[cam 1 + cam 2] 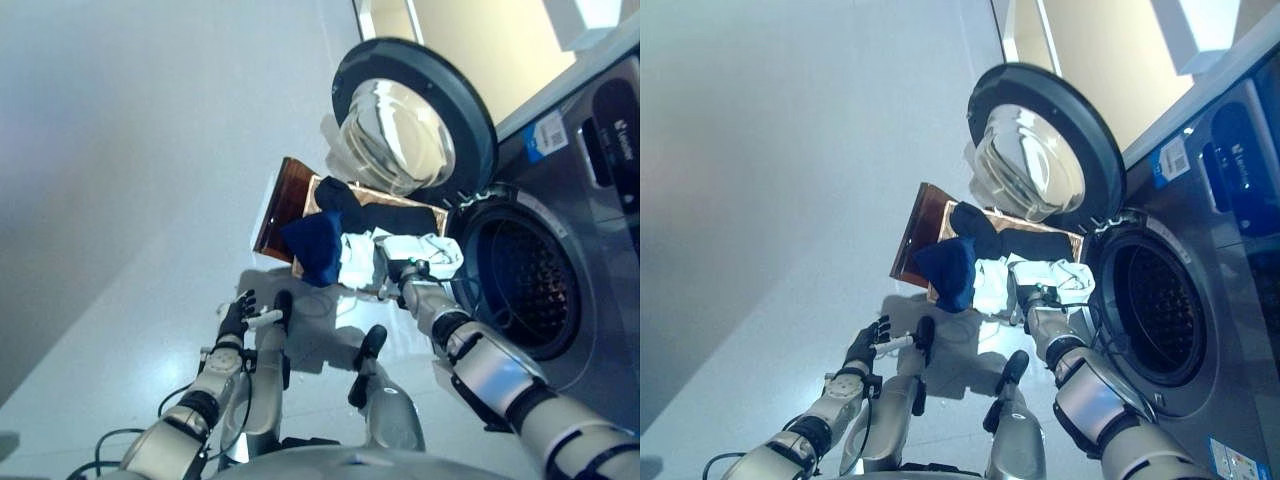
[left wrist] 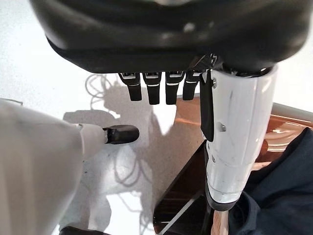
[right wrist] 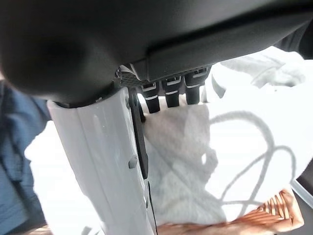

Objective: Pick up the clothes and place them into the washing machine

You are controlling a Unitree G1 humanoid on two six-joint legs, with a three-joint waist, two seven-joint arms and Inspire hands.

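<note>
A brown wicker basket (image 1: 283, 196) stands on a wooden stool before the washing machine (image 1: 590, 230), whose round door (image 1: 470, 110) is swung wide open and whose drum (image 1: 530, 285) is dark. In the basket lie a dark blue garment (image 1: 316, 246), a black one (image 1: 385, 213) and a white cloth (image 1: 428, 250). My right hand (image 1: 397, 270) is at the white cloth (image 3: 195, 161), fingers (image 3: 168, 93) straight above it and thumb out. My left hand (image 1: 235, 320) hangs open over the floor left of the basket (image 2: 195, 161), holding nothing.
The pale floor (image 1: 150, 200) stretches off to the left of the basket. The machine's open door stands just behind the basket, and its front panel fills the right side. A cream wall (image 1: 480, 40) rises beyond the door.
</note>
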